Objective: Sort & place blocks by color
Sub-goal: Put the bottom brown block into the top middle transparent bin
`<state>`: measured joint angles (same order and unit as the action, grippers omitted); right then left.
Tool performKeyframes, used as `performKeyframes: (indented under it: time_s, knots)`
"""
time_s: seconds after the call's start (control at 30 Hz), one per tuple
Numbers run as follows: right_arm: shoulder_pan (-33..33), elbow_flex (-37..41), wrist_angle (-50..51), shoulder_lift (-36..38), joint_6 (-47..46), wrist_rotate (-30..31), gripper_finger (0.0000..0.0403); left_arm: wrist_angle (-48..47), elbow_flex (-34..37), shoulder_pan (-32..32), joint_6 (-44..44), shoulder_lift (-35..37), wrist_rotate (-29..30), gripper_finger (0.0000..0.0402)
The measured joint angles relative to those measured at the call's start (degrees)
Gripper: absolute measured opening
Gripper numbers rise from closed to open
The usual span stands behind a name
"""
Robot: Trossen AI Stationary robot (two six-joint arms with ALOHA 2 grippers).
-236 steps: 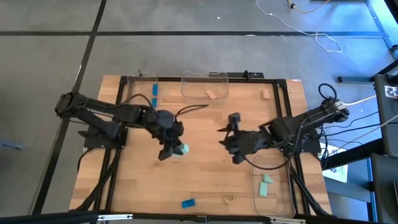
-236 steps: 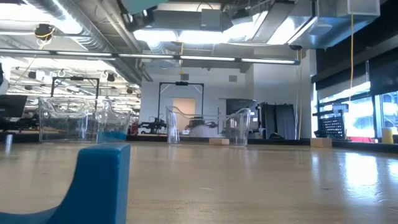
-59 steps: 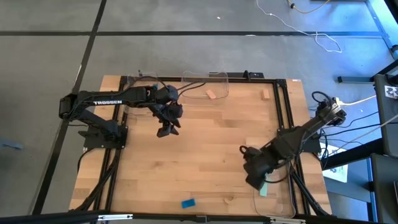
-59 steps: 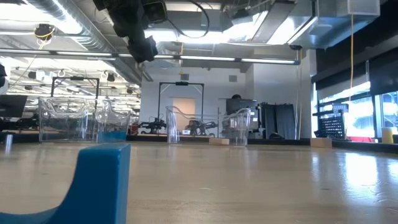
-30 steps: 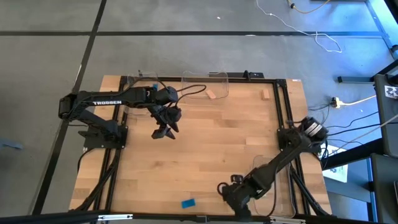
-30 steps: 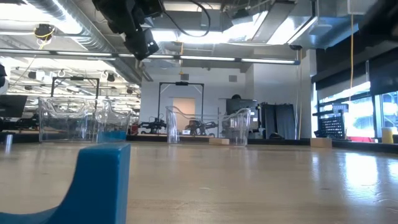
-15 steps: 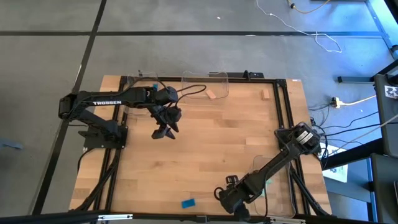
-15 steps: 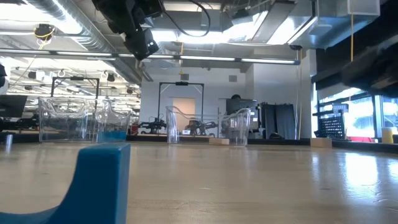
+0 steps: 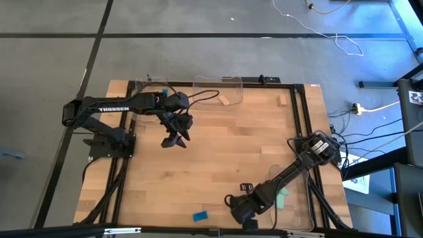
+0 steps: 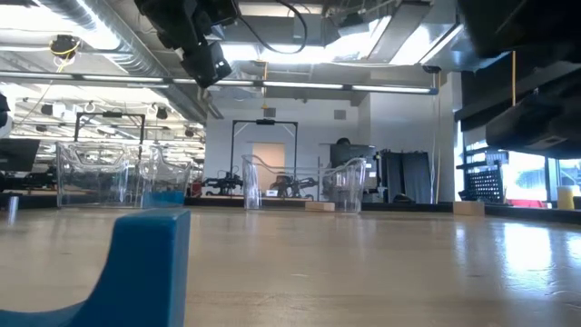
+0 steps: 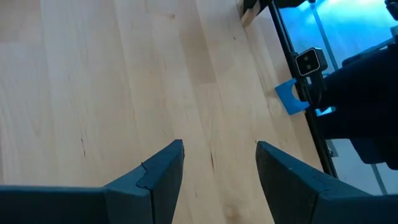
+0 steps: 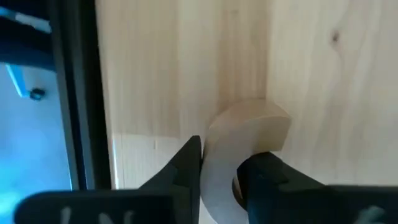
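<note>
Seen from above, a pale wooden worktop [image 9: 218,158] ringed by a dark frame carried two dark robot arms. At the left, the left tool [image 9: 173,140] hung above bare wood near the far-left part of the worktop, its two fingers [image 11: 155,174] spread wide and holding nothing. Behind it, clear plastic trays [image 9: 218,89] stood along the far edge; one held a small tan wood block [image 9: 225,100], and a blue block [image 9: 163,94] showed in the tray at the far-left corner. Another tan block [image 9: 282,100] lay on the wood toward the far-right corner. Near the front edge, left of centre, lay a bright blue block [image 9: 200,215] with a curved notch cut into one side, looming large in the low view [image 10: 136,263]. Just to its right, the right tool [image 9: 239,213] was down at the front edge, its fingers [image 12: 180,168] closed around a pale tan wood piece [image 12: 242,134], rounded at one end with a curved cut-out. Farther right, a pale mint green block [image 9: 283,197] lay in a clear tray [image 9: 301,205] at the front-right corner.
</note>
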<state>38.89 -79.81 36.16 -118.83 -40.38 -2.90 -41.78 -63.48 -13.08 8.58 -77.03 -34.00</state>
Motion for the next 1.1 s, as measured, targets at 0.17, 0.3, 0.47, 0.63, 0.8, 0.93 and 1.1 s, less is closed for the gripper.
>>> performKeyframes:
  time_s: [0.17, 0.3, 0.47, 0.63, 0.8, 0.93, 1.1]
  knots:
    - [-2.9, -2.1, 3.8, -0.4, -1.2, -0.1, 0.0074, -0.1, 0.0, 0.0, 0.0, 0.0, 0.0, 0.0192]
    - [-6.0, -6.1, 9.7, -0.9, 1.4, 0.4, 0.0074, -0.3, 0.0, 0.0, 0.8, 0.0, 0.7, 0.0192]
    - [-9.8, -12.1, 16.0, -0.6, 6.2, 0.7, 0.0074, -2.7, 0.0, 0.0, 3.7, 0.2, 3.4, 0.0192]
    - [-13.7, -18.4, 23.3, -0.6, 9.5, 1.4, 0.0073, -7.0, 0.0, -0.3, 6.8, 3.3, 6.9, 0.0192]
    - [-18.3, -26.3, 32.2, -0.5, 14.4, 5.3, 0.0073, -7.8, 0.0, -0.3, 7.1, 8.5, 10.5, 0.0192]
    - [-23.7, -32.7, 40.1, -0.5, 16.7, 9.0, 0.0073, -7.7, 0.0, -0.3, 7.0, 13.0, 14.3, 0.0192]
    - [-32.3, -37.1, 43.8, -0.4, 21.4, 12.0, 0.0073, -7.6, 0.0, -0.3, 7.1, 16.6, 22.2, 0.0192]
